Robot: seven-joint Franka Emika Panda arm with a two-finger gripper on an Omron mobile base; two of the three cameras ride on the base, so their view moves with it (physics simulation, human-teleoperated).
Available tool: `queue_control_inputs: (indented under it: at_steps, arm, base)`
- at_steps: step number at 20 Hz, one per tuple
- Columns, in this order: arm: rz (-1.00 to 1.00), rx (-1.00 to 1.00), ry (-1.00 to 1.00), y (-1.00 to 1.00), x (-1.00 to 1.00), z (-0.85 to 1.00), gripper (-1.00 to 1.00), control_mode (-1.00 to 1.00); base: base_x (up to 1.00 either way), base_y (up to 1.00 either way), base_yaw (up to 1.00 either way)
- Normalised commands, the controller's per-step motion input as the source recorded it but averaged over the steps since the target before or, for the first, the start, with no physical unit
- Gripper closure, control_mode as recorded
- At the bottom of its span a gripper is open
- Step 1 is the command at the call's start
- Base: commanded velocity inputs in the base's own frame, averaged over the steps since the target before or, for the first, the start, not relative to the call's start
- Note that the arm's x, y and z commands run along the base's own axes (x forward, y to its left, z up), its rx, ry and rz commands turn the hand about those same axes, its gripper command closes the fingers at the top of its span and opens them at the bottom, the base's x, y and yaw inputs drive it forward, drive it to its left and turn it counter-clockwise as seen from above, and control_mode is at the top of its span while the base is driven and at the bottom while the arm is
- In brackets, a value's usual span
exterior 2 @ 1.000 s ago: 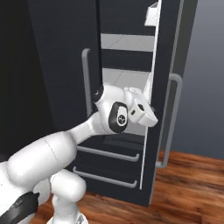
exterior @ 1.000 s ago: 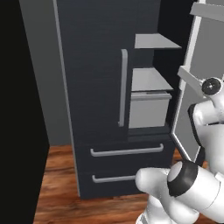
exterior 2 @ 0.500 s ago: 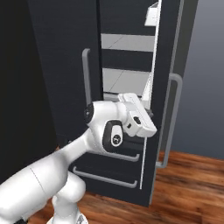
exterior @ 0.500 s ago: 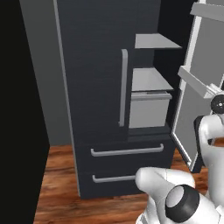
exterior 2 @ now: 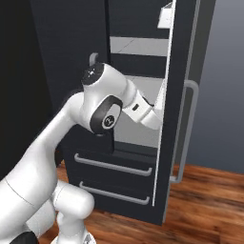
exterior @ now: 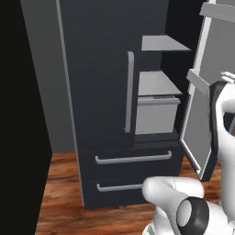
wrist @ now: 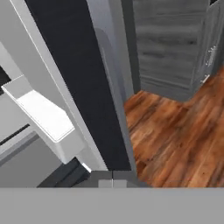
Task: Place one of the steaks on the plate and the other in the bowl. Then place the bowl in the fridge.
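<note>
The fridge (exterior: 105, 92), filling the middle of the left base view, has its right door (exterior: 202, 114) swung open at the right of the frame; that tall slab should feel heavy and stiff on its hinge, best moved by its long silver handle (exterior 2: 183, 133) or outer edge. Inside, in the centre, are bare shelves (exterior: 160, 43) and a pale crisper drawer (exterior: 153, 114), contents unseen. The gripper (wrist: 112, 183), jaws together on nothing, sits against the door's edge at the hand view's bottom.

Wood floor (exterior: 59, 183) under fridge (exterior: 96, 69). Right door swung open; inside, two bare grey shelves (exterior: 158, 82), pale drawer (exterior: 155, 117) below. Door bin (wrist: 43, 113) on open door.
</note>
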Motion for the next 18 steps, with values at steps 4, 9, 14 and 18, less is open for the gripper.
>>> queue_control_inputs:
  at_steps: [4,9,14,18]
  arm:
    - [0.19,0.01,0.02,0.82,-0.48,0.13,1.0,-1.0]
    - [0.38,-0.08,-0.1,0.84,-0.49,-0.04,1.0,-1.0]
    - [0.44,-0.15,-0.15,0.76,-0.48,-0.27,-1.0,-1.0]
    - [0.35,-0.19,-0.2,0.44,-0.56,0.09,-1.0,-1.0]
  base:
    - [0.0,0.0,0.0]
    - [0.0,0.0,0.0]
    - [0.0,0.0,0.0]
    - [0.0,0.0,0.0]
